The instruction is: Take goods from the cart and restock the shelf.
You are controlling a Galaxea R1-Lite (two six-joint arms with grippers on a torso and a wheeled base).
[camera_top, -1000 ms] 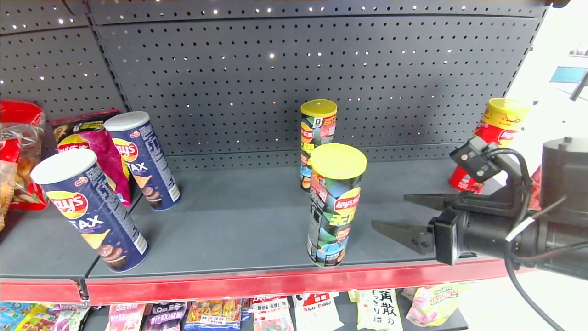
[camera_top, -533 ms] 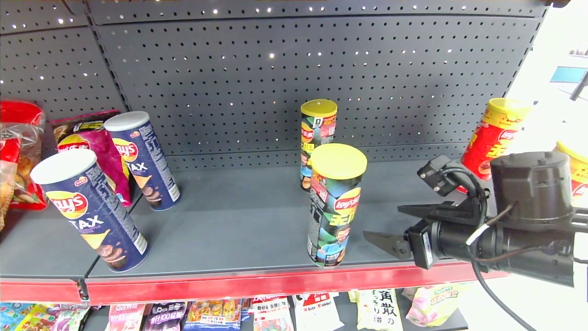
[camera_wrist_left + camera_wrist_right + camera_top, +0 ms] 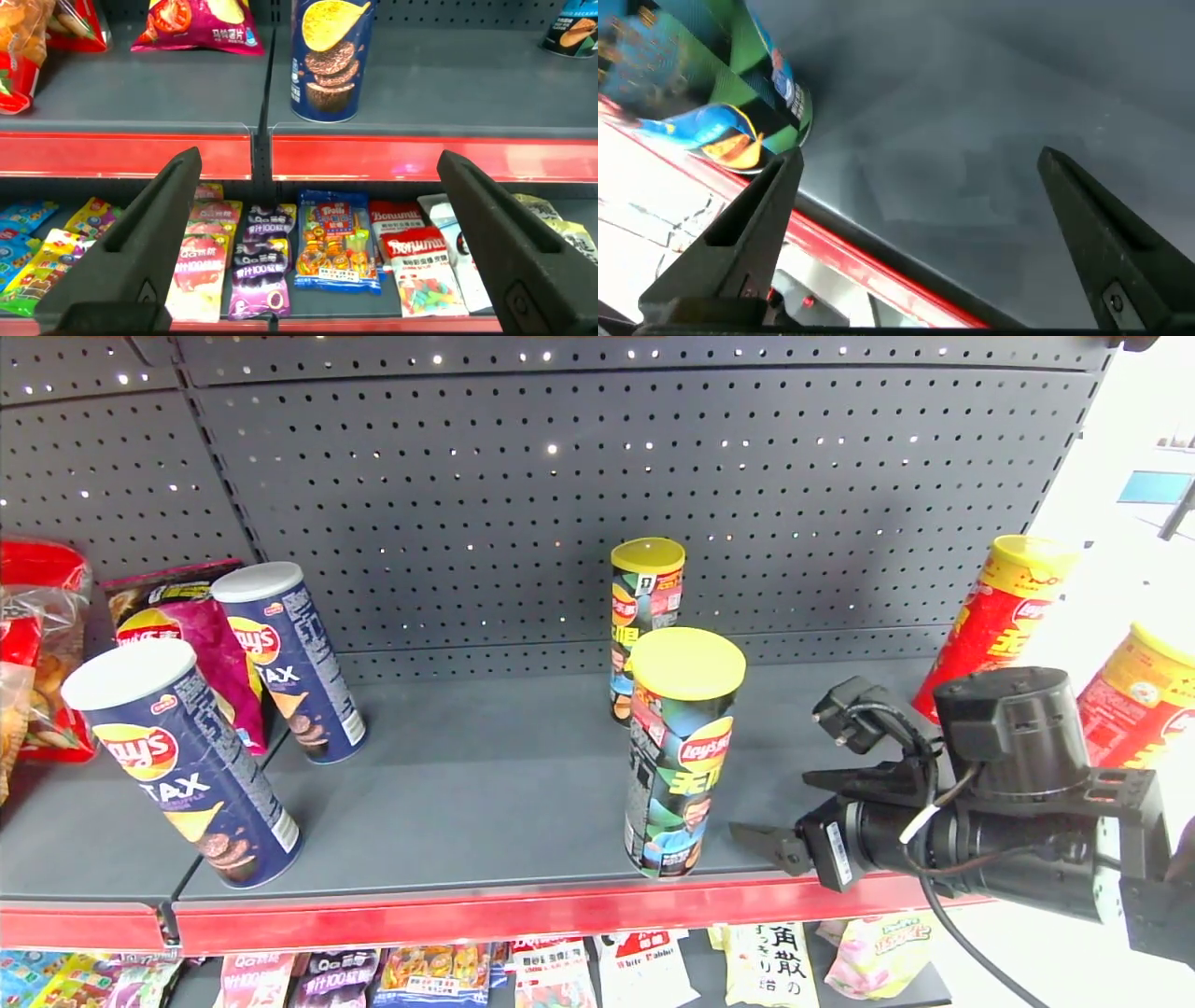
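A green-and-black chip can (image 3: 686,756) with a yellow lid stands upright near the front edge of the grey shelf (image 3: 485,784), and its base also shows in the right wrist view (image 3: 738,103). A second one (image 3: 646,616) stands behind it. My right gripper (image 3: 775,803) hovers open and empty just right of the front can, low over the shelf's red front edge (image 3: 523,910). In its own view the right gripper (image 3: 920,159) spans bare shelf beside the can. My left gripper (image 3: 318,159) is open and empty, facing the red shelf edge (image 3: 374,154) below a blue can (image 3: 329,56).
Two blue cans (image 3: 182,761) (image 3: 289,658) and snack bags (image 3: 182,616) stand at the shelf's left. Two red cans (image 3: 1004,616) (image 3: 1134,705) lean at the far right behind my right arm. Candy bags (image 3: 327,247) fill the lower shelf. A pegboard wall (image 3: 597,504) closes the back.
My right arm has swung left and lowered, drawing the open gripper toward the shelf's front edge. This has uncovered the two red cans. The cans have not moved.
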